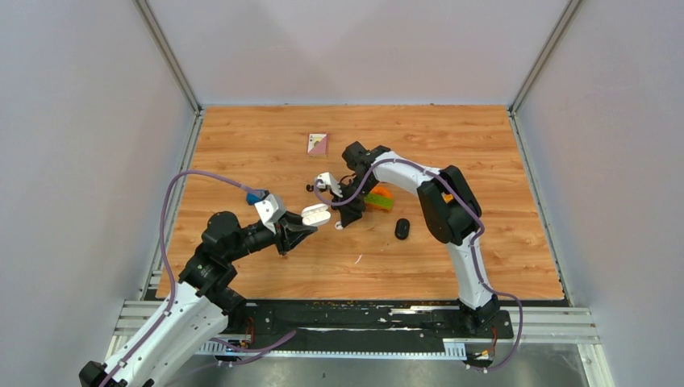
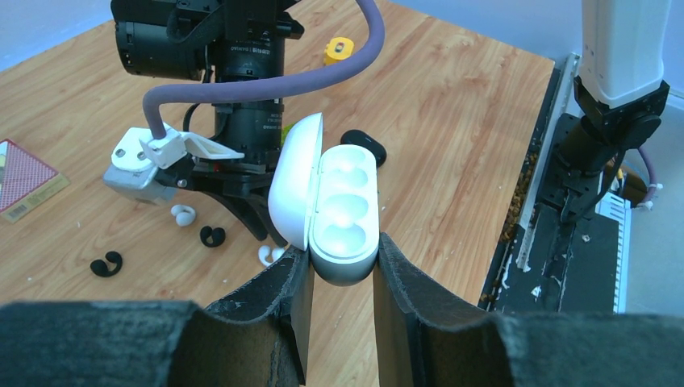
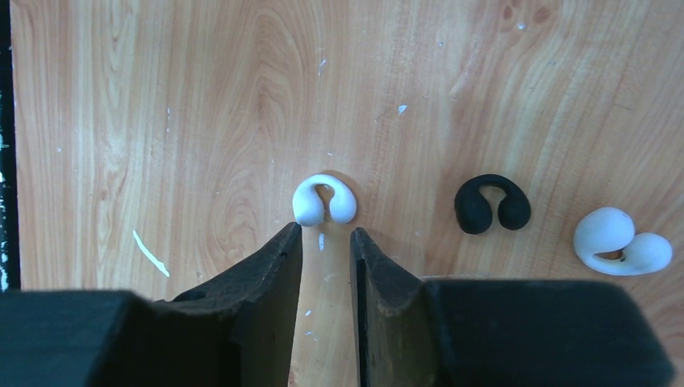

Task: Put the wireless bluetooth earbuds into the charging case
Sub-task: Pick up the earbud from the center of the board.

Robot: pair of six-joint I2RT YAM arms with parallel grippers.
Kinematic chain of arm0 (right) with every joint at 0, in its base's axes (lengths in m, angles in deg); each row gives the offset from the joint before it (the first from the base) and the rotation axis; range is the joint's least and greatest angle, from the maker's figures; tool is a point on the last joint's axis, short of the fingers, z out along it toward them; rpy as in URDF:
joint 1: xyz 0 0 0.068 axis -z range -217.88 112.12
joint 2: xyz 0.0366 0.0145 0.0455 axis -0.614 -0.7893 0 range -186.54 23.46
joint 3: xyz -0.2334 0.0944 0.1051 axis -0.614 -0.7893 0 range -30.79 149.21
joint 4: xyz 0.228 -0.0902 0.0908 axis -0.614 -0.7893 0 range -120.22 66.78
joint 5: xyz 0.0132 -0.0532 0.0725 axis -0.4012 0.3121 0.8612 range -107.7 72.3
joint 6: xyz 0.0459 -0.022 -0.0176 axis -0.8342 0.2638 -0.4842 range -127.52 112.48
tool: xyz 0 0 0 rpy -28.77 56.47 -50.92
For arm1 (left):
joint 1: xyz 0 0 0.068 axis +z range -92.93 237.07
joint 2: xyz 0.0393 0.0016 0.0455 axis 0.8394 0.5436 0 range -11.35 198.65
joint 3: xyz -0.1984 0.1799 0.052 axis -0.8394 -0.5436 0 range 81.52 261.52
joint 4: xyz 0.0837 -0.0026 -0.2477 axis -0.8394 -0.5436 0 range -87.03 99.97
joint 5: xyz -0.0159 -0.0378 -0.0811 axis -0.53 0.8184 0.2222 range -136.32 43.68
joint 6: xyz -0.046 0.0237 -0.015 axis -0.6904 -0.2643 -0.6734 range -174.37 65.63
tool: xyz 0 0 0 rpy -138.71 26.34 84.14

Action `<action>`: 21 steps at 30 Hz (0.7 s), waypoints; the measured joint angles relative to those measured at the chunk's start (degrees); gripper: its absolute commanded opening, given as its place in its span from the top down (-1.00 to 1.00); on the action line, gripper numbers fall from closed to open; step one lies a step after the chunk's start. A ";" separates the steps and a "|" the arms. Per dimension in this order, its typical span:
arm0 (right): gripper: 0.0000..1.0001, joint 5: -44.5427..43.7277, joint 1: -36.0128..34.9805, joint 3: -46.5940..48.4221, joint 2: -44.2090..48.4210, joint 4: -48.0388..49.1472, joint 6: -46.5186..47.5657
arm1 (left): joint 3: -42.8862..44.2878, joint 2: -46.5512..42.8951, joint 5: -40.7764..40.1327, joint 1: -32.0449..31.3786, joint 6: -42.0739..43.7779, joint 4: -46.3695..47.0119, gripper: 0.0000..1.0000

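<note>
My left gripper (image 2: 339,260) is shut on the lower end of a white charging case (image 2: 345,211) and holds it above the table with its lid (image 2: 293,181) swung open and its wells bare; the same case (image 1: 315,215) shows from above. My right gripper (image 3: 325,235) points down at the table, open by a narrow gap with nothing in it. A white earbud (image 3: 324,200) lies just beyond its fingertips. To the right lie a black earbud (image 3: 492,203) and another white earbud (image 3: 621,242). The left wrist view shows a further black earbud (image 2: 106,264).
A black case (image 1: 402,229) lies shut right of centre, and an orange-and-green toy (image 1: 379,197) sits beside the right wrist. A small box (image 1: 318,143) lies further back. The right arm (image 1: 440,201) arches over the table's middle, close to the held case.
</note>
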 measured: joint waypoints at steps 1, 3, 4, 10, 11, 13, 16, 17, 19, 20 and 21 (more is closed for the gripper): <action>0.42 0.22 -0.02 0.00 -0.02 -0.35 0.02 | 0.00 0.02 0.02 0.00 -0.02 0.02 1.00; 0.42 0.61 -0.11 0.00 -0.02 -0.85 0.02 | 0.00 0.07 0.04 0.00 -0.04 0.09 1.00; 0.43 0.83 -0.11 0.00 -0.02 -1.07 0.02 | 0.00 0.09 0.04 0.00 -0.07 0.11 1.00; 0.48 1.73 -0.11 0.04 -0.02 -1.14 -0.48 | 0.00 0.13 0.04 0.00 -0.17 0.17 1.00; 0.48 1.70 -0.11 0.04 0.00 -0.92 -0.70 | 0.00 0.13 0.04 0.00 -0.17 0.22 1.00; 0.49 1.60 -0.11 0.07 0.00 -0.09 -1.38 | 0.00 0.13 0.07 0.00 -0.17 0.31 1.00; 0.49 0.92 -0.11 0.07 0.00 1.20 -2.34 | 0.00 0.17 0.11 0.00 -0.17 0.37 1.00; 0.49 0.61 -0.11 0.07 -0.02 1.68 -2.69 | -0.02 0.22 0.15 0.00 -0.20 0.37 1.00; 0.48 0.09 -0.11 0.07 0.00 2.36 -3.15 | 0.00 0.28 0.24 0.00 -0.20 0.37 1.00; 0.46 -0.22 -0.11 0.07 0.00 2.71 -3.28 | 0.00 0.35 0.26 0.00 -0.20 0.37 1.00; 0.43 -0.61 -0.11 0.07 0.00 2.99 -3.48 | 0.00 0.37 0.26 0.00 -0.22 0.37 1.00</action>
